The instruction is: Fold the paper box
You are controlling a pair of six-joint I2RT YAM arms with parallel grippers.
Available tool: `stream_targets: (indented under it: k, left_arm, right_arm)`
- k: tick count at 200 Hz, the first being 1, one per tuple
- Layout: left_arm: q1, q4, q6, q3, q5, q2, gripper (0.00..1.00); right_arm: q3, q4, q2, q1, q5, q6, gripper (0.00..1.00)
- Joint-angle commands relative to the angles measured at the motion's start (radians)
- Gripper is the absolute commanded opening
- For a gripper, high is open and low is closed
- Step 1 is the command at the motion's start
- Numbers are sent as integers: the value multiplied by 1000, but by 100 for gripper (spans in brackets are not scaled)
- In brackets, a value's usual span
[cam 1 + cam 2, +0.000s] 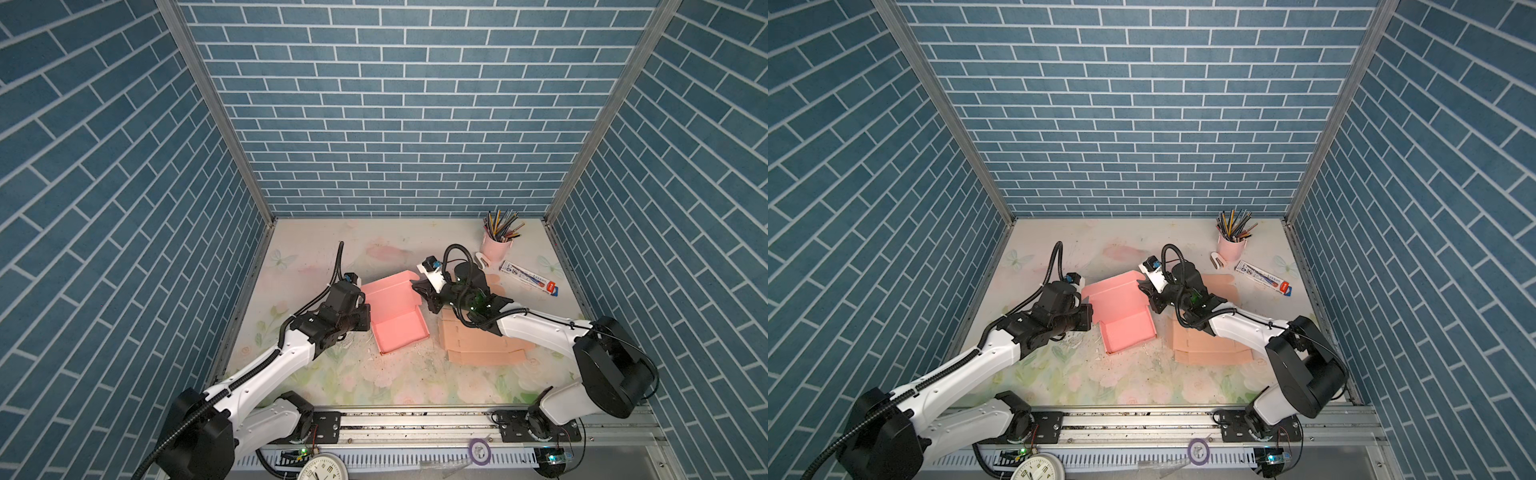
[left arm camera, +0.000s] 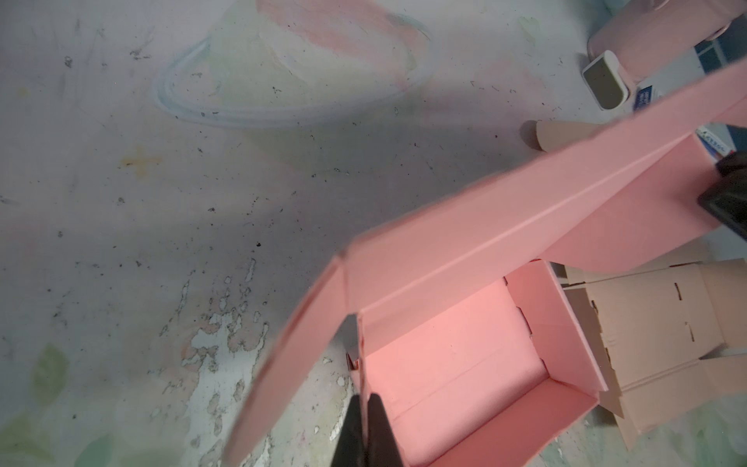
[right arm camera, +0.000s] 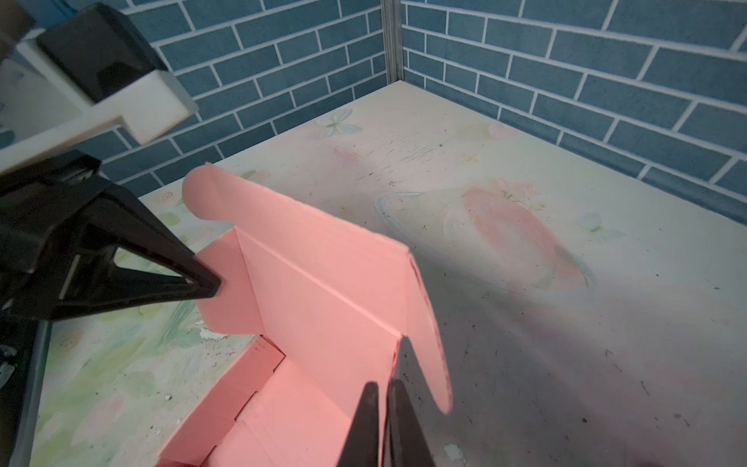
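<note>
The pink paper box stands mid-table with its tray open and its lid raised at a slant. My left gripper is at the box's left side, shut on a thin pink flap edge that runs between its fingers. Its tip shows pinching the left side flap in the right wrist view. My right gripper is at the lid's right edge. Its fingers stand almost together with the lid's fold between them.
A flat tan cardboard blank lies right of the box, under the right arm. At the back right are a pink cup of pencils, a white stapler and a pen packet. Brick-patterned walls enclose three sides.
</note>
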Motion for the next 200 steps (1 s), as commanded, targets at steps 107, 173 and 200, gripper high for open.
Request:
stream_targets:
  k: [107,173,200]
  left_arm:
    - [-49,282,141,-15,-253,60,3]
    - [-107,436,143,-136,-338,59,3]
    - [-134,474,133,-161,-362,52,3]
  right_arm:
    - [192,-155,159,21,79,174,14]
    - [109,-123,108,27,112,175,14]
    - [72,-104,82,38,127,175,14]
